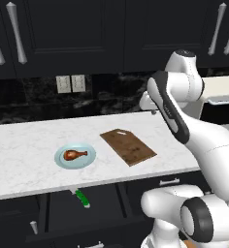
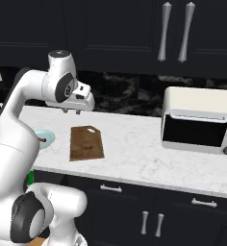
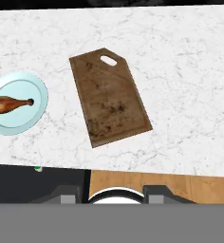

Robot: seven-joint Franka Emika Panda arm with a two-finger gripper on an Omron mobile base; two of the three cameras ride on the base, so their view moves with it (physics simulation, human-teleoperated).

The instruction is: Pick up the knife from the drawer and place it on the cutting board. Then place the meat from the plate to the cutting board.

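Observation:
The knife [image 1: 82,198] lies in the open black drawer [image 1: 102,206] below the counter edge; its green handle shows and also peeks out in the hand view [image 3: 38,168]. The dark brown cutting board [image 1: 128,146] [image 3: 110,97] lies bare on the white counter. Left of it, the pale plate [image 1: 61,160] [image 3: 20,121] carries the meat [image 1: 75,154] [image 3: 9,104]. My gripper [image 1: 152,112] [image 2: 74,111] hangs high over the counter above the board's near side, open, with nothing between its fingers.
A white toaster oven [image 2: 197,120] stands on the counter to the right. Wall outlets [image 1: 70,83] sit on the dark backsplash under black upper cabinets. Narrower closed drawers [image 2: 110,188] run under the counter on the right. Wooden floor [image 3: 180,182] lies below the counter edge.

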